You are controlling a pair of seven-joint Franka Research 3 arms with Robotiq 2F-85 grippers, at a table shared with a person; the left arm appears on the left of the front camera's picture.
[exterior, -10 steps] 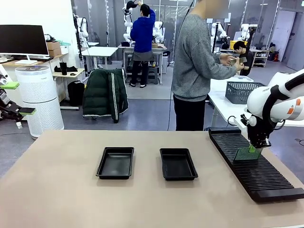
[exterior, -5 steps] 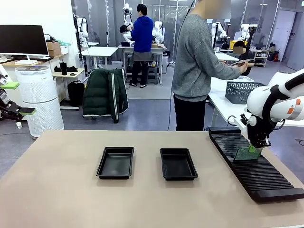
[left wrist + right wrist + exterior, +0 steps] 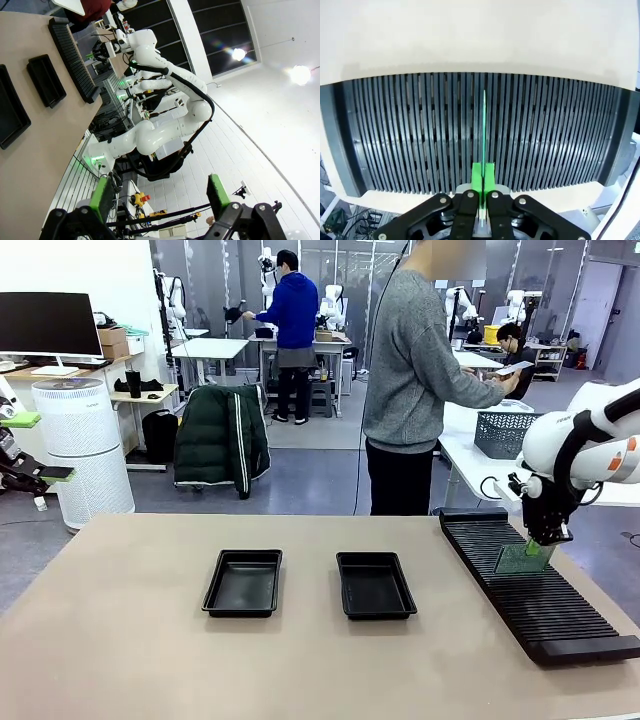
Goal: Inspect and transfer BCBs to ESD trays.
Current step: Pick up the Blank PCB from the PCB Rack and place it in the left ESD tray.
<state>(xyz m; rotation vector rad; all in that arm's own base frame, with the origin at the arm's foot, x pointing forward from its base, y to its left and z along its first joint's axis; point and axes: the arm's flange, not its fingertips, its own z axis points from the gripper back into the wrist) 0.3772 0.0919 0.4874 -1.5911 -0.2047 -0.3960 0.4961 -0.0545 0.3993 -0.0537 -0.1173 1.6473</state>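
Observation:
My right gripper (image 3: 548,537) is shut on the top edge of a green BCB (image 3: 521,559), which stands upright over the long black slotted rack (image 3: 540,590) at the table's right. In the right wrist view the BCB (image 3: 484,125) shows edge-on between my green pads (image 3: 476,176), in line with the rack's slots (image 3: 410,135). Two black ESD trays (image 3: 243,582) (image 3: 375,585) lie side by side mid-table with bare floors. My left gripper (image 3: 38,447) hangs open off the table's left edge, its pads (image 3: 104,196) wide apart with nothing between them.
A person in a grey sweater (image 3: 415,360) stands behind the table's far edge, turned toward a side table, holding a thin flat thing (image 3: 512,368). A dark mesh basket (image 3: 510,432) sits on that side table. The trays (image 3: 46,80) and rack (image 3: 72,60) show far off from the left wrist.
My right gripper has risen slightly, taking the BCB up with it over the rack. The person's hands have shifted at the side table. My left arm has not moved.

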